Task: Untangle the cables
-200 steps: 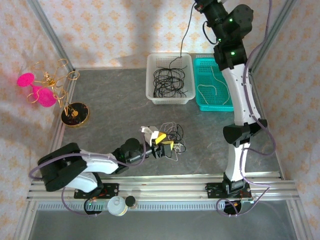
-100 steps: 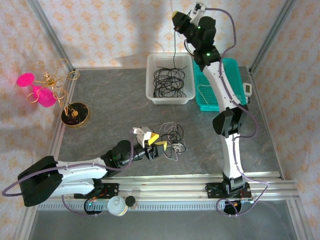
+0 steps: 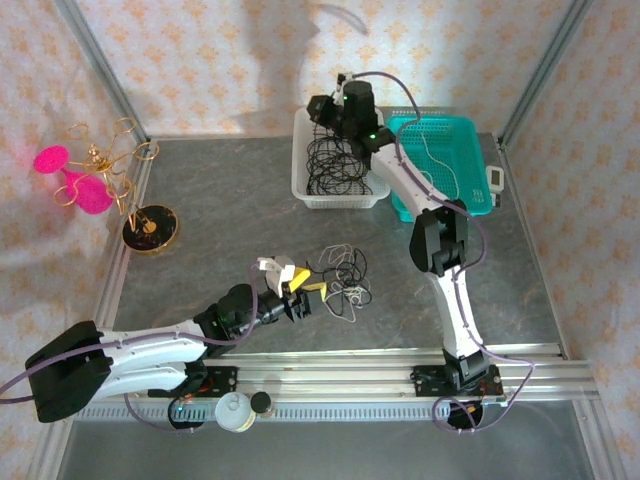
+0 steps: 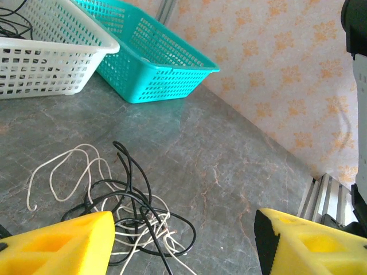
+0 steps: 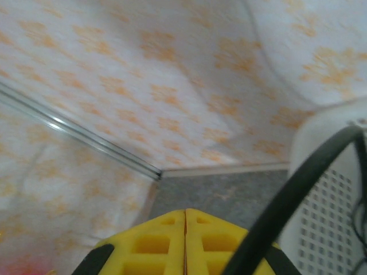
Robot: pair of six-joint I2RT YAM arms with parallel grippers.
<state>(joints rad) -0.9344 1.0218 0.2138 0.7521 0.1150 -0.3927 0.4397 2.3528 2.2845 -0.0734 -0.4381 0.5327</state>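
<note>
Top external: the left gripper (image 3: pixel 300 297) has its yellow jaws released and empty, just near-left of the tangled thin black and white cables (image 3: pixel 342 275) on the grey marbled surface (image 3: pixel 230 220). The right gripper (image 3: pixel 322 108) hovers over the white slotted plastic basket (image 3: pixel 300 170), which holds black cable coils (image 3: pixel 335 165).

Left wrist: the jaws stand wide apart, with the tangle (image 4: pixel 123 209) just beyond them.

Right wrist: the jaws are clenched together. A black cord (image 5: pixel 287 195) crosses beside them; I cannot tell whether it is pinched.

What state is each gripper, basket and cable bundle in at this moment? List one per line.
left gripper: open, empty.
right gripper: shut, at the far rim of the white basket.
loose cables: one tangled heap, black and white mixed.
white basket: holds coiled black cables.
teal basket: holds a white cable.
</note>
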